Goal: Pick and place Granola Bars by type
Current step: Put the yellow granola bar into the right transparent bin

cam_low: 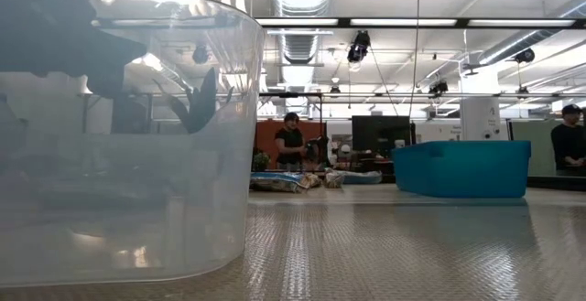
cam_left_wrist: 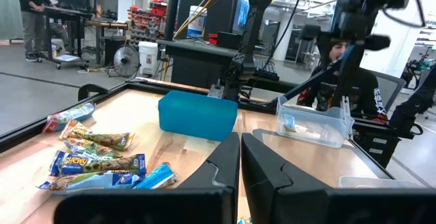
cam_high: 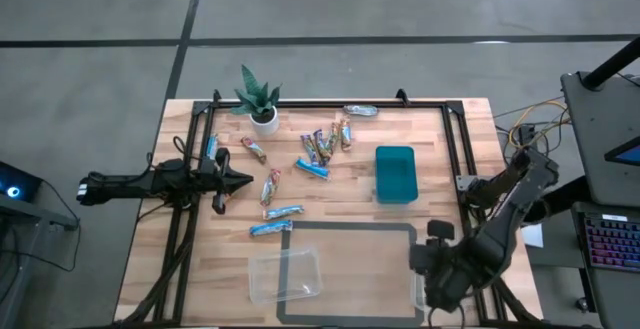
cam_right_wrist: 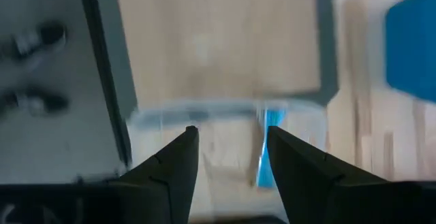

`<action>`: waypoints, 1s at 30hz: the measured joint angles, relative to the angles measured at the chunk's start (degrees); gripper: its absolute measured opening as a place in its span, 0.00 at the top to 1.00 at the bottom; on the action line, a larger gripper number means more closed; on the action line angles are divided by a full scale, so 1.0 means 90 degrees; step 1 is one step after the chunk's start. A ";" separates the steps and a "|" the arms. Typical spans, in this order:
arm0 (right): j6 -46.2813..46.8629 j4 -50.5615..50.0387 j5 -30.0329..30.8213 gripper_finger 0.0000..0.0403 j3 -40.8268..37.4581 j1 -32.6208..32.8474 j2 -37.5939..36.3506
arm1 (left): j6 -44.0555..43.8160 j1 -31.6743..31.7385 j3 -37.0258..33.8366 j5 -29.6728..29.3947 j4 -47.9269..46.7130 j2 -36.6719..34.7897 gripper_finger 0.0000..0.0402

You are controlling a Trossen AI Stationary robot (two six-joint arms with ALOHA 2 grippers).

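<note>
Several granola bars lie flat on the wooden table: a cluster (cam_high: pixel 322 149) at mid-table, blue ones (cam_high: pixel 276 221) nearer the front, and more (cam_left_wrist: pixel 95 163) in the left wrist view. One blue bar (cam_right_wrist: pixel 270 157) lies inside a clear tub (cam_right_wrist: pixel 204 112) at the table's near right; the same tub (cam_left_wrist: pixel 315 124) shows in the left wrist view. My right gripper (cam_right_wrist: pixel 231 139) hangs open above that tub, pointing down, with nothing between its fingers; in the high view it (cam_high: pixel 437 269) stands at the near right. My left gripper (cam_high: pixel 238 180) waits shut and level at the table's left.
A teal bin (cam_high: pixel 395 174) stands right of centre. A second clear tub (cam_high: pixel 286 274) sits at the near middle, close to the low camera (cam_low: pixel 119 136). A potted plant (cam_high: pixel 260 101) is at the far left. Black frame rails run along the table's sides.
</note>
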 joint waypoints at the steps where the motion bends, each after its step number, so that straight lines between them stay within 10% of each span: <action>1: 0.0068 0.0003 0.0125 0.59 0.0110 -0.0122 0.0000 | 0.0000 0.0000 0.0001 -0.0001 -0.0001 0.0000 1.00; 30: -0.0576 0.3156 0.0690 0.29 0.2593 -0.3984 0.1231 | 0.0000 -0.0001 0.0000 0.0001 -0.0001 0.0000 1.00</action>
